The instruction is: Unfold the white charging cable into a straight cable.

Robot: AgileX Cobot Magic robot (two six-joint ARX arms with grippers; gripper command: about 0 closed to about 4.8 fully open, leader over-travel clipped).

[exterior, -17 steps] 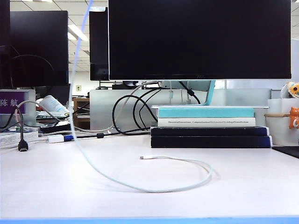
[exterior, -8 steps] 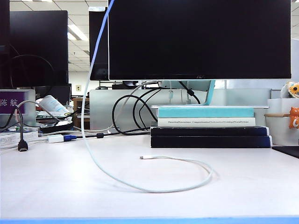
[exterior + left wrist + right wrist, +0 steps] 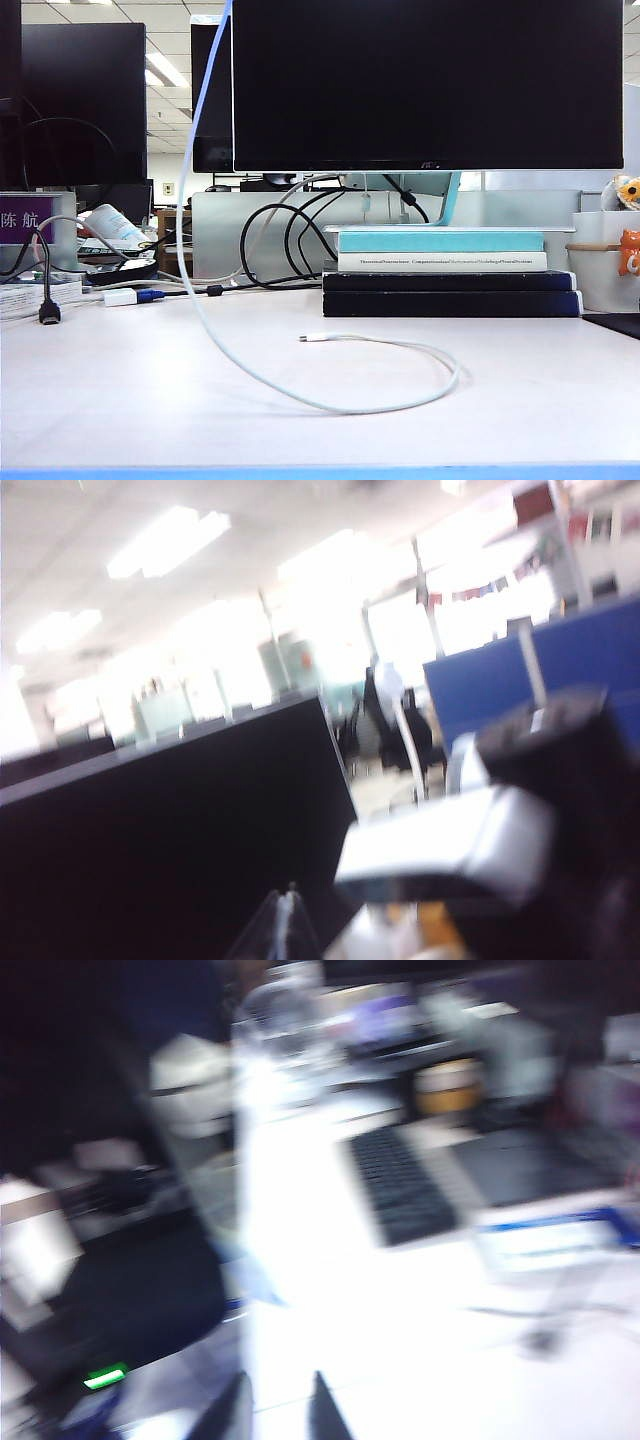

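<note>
Cable end lifted, loop not yet drawn out.
The white charging cable [image 3: 380, 405] hung from above the exterior frame, presumably from the clenched left gripper [image 3: 287, 920]; right gripper [image 3: 278, 1410], state unclear through blur, held nothing visible; the table [image 3: 520, 400] bore the remaining curl.

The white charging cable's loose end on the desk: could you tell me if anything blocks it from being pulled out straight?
Nothing visible blocks the white charging cable on the desk; the books sit behind its loop. Neither gripper appears there.
</note>
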